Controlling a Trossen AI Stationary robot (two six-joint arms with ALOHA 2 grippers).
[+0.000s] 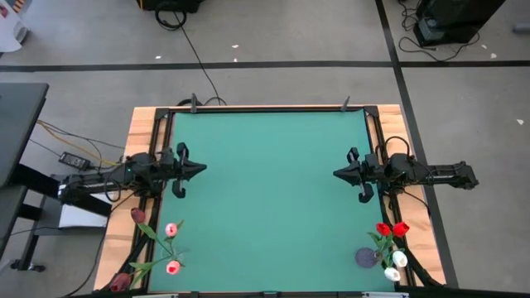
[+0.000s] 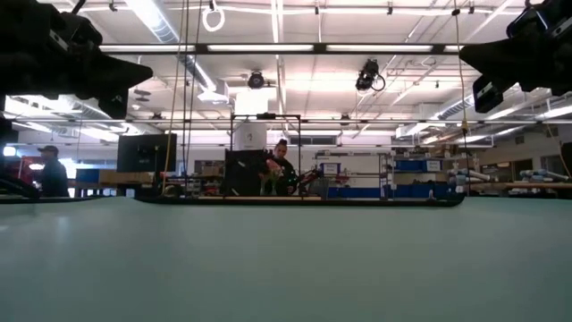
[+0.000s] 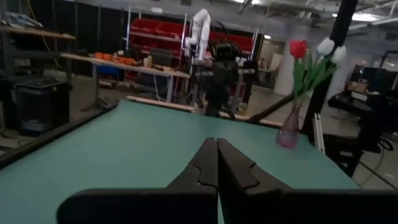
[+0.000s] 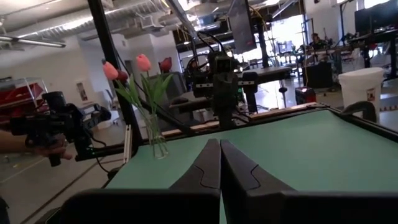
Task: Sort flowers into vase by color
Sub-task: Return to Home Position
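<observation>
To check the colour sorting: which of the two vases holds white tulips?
The violet vase on the robot's right: it holds white tulips with red ones. The clear vase on the robot's left holds only pink tulips and dark red ones.

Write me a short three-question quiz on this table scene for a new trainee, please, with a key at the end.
1. True or false: the jaws of both the left arm and the right arm are shut and hold nothing.
2. Multiple choice: which flower colours stand in the violet vase? A) pink and dark red B) red and white C) white only
3. Fill in: the pink flowers stand at a corner of the table on the ___ arm's side.

Key: 1 true; 2 B; 3 left.
</observation>
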